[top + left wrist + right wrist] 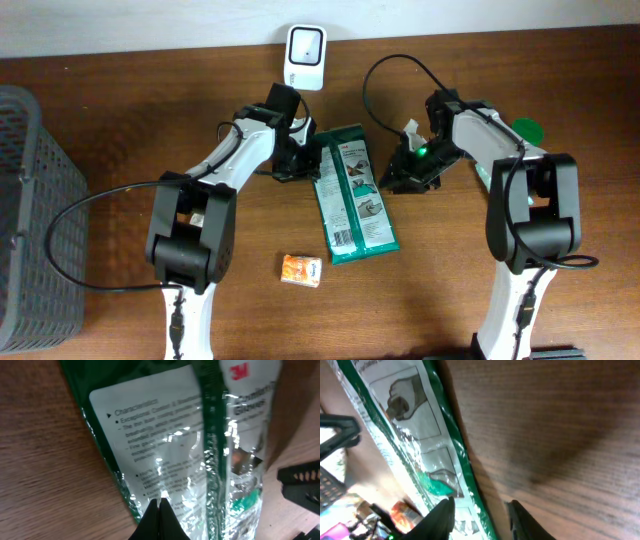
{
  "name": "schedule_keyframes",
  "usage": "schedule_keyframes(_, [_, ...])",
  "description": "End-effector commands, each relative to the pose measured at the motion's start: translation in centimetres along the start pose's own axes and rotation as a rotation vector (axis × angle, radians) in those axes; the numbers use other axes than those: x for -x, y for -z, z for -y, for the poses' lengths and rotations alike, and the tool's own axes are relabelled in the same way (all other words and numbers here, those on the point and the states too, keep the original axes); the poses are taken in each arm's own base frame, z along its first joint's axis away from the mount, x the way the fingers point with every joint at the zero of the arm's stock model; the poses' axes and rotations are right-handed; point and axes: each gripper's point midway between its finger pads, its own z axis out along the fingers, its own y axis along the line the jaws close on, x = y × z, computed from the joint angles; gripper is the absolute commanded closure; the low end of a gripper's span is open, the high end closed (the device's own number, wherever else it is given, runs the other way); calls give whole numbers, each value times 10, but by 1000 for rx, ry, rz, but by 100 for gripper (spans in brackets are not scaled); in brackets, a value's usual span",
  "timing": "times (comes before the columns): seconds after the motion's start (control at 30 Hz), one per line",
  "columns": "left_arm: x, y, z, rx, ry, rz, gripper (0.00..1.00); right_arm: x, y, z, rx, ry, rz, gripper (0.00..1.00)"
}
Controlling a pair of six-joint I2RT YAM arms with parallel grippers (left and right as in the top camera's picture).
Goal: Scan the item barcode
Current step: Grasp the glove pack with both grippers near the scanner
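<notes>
Wire basket (30, 200) far left, well apart. Left gripper (298, 168) clenched tight at left edge of green packet (352, 195) (pinching film or not: cannot tell). Packet flat mid-table between 2 arms; probably light, floppy, slippery, best pinched at a sealed edge. Right gripper (477, 510) parted, empty, beside right edge. Bare table (450, 300) beyond.

A robot test bench laid out like a shop checkout; a brown wooden worktop (90, 110) meets a plain white wall (150, 20); two black-and-white robot arms, the left arm (190, 225) and the right arm (530, 200), stand on it; a white barcode scanner (305, 55) stands at the back; a grey mesh basket (30, 200) sits at the left edge; a green retail pack (352, 195) and a small orange packet (301, 270) lie as goods.
</notes>
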Motion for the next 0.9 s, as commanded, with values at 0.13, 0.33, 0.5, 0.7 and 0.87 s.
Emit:
schedule_keyframes(0.13, [-11, -35, -19, 5, 93, -80, 100, -11, 14, 1, 141, 162, -28, 63])
schedule_keyframes(0.33, [-15, -43, -24, 11, 102, -96, 100, -25, -24, -11, 128, 214, -62, 62])
schedule_keyframes(0.5, [-14, -43, -24, 10, 101, -94, 100, -28, -53, -29, 218, 204, -53, 54])
schedule_keyframes(0.7, [-14, -43, -24, 10, 101, -94, 100, -22, -69, -43, 260, 240, -39, 68])
schedule_keyframes(0.87, [-13, -43, -25, 13, 100, -91, 100, -15, -64, -40, 263, 234, -18, 85])
